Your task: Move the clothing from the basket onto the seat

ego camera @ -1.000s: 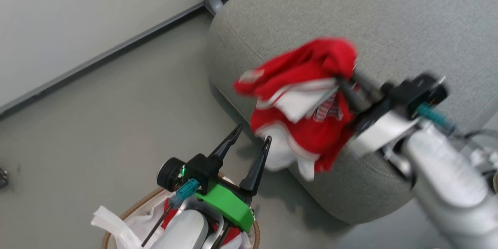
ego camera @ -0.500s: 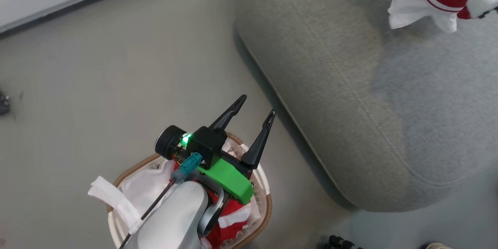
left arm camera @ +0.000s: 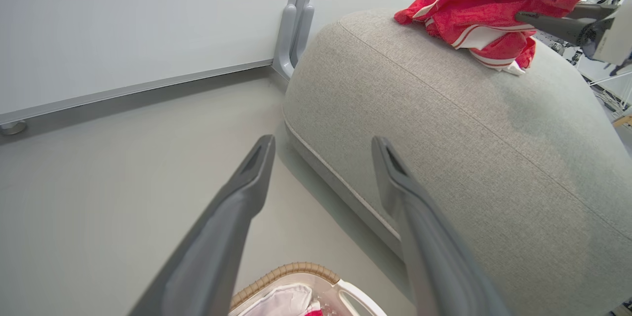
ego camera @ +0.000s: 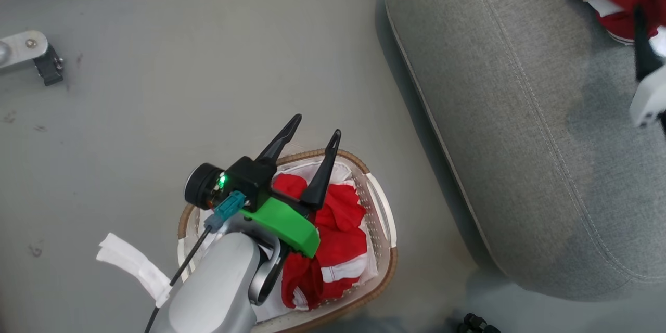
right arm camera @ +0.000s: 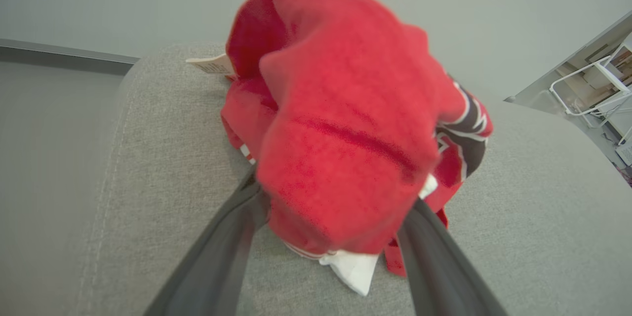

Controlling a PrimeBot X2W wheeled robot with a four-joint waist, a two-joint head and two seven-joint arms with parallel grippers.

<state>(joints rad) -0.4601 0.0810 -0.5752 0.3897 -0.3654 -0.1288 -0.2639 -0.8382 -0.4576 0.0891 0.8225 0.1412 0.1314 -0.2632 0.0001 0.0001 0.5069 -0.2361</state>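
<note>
One red garment with white trim (right arm camera: 340, 123) lies bunched on top of the grey seat (ego camera: 520, 125), draped over my right gripper (right arm camera: 335, 182). That gripper's two fingers stand wide apart under the cloth, open, with their tips hidden. From the left wrist view the same garment (left arm camera: 493, 5) rests on the seat (left arm camera: 444, 123). More red clothing (ego camera: 338, 239) fills the basket (ego camera: 382, 208) on the floor. My left gripper (ego camera: 317, 125) hovers open just above the basket's far rim, holding nothing. Its fingers (left arm camera: 247, 182) point at the seat's side.
A white tag is attached to my left arm's cable. A metal foot (ego camera: 26, 52) sits on the floor at the far left. A grey post (left arm camera: 294, 24) and wall panel stand behind the seat. A small black object (ego camera: 476, 322) lies by the seat's near corner.
The head camera has tilted down toward the basket. My right gripper carried the red garment farther onto the seat, where it now rests. The left gripper stays open over the basket.
</note>
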